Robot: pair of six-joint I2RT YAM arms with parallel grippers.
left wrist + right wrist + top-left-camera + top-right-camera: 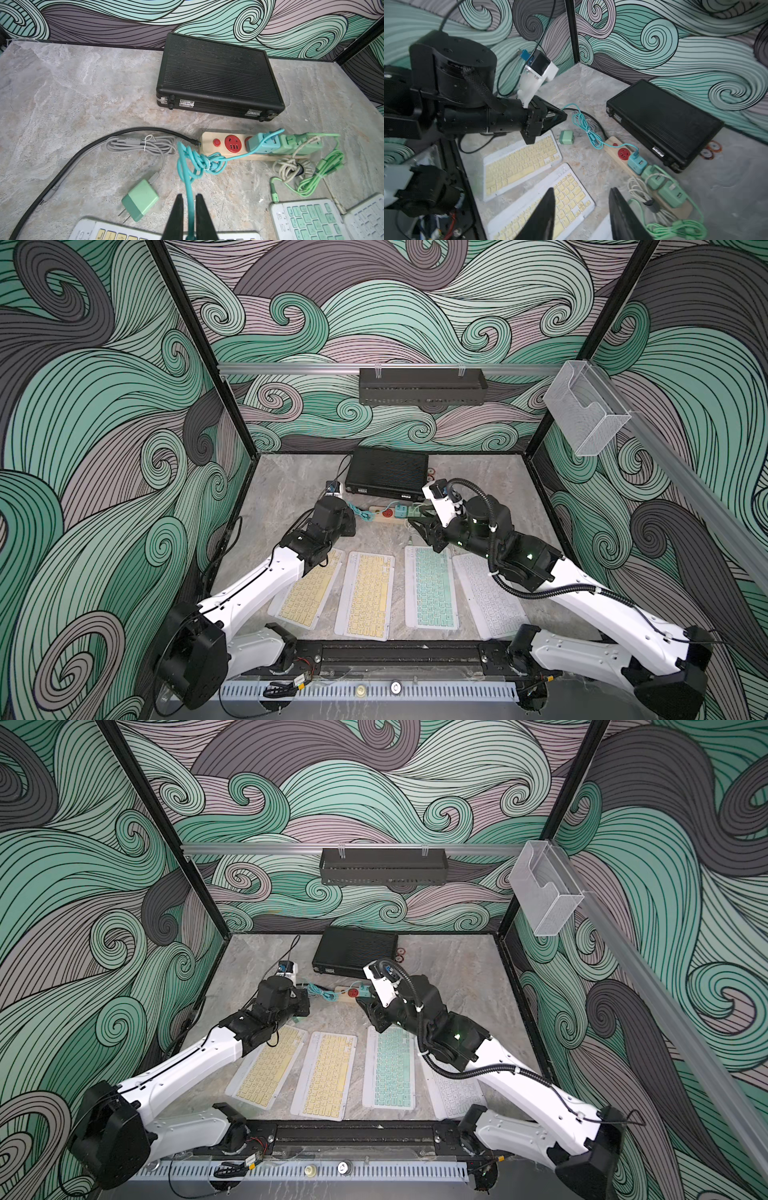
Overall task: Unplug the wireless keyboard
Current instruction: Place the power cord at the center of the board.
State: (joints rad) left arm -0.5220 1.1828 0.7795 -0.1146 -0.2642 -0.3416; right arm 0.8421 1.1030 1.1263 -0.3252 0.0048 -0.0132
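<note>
In both top views I see one grey marble-look table (pixel 291 489) (pixel 257 961), boxed in by walls (pixel 104 406) printed with green and grey swirls. I count four keyboards in a row: left yellow keyboard (pixel 307 593), second yellow keyboard (pixel 368 593), teal keyboard (pixel 430 589) and white keyboard (pixel 486 610). Each lies with its long axis running from the near edge toward the one strip (pixel 380 517), a short end facing it, and the outer two fan outward. One black case (pixel 388 472) lies behind the strip.

From the left wrist, my left gripper (pixel 189 196) has its fingers pinched on the teal cable (pixel 199 164) above the yellow pair's far ends. The plug end is hidden, so I cannot tell if it sits in a port. One loose green charger (pixel 140 200) and one grey cable (pixel 141 143) lie nearby.

From the right wrist, my right gripper (pixel 581 190) has its fingers spread, with nothing between them. The strip carries one blue charger (pixel 636 164) and two green chargers (pixel 652 178).
</note>
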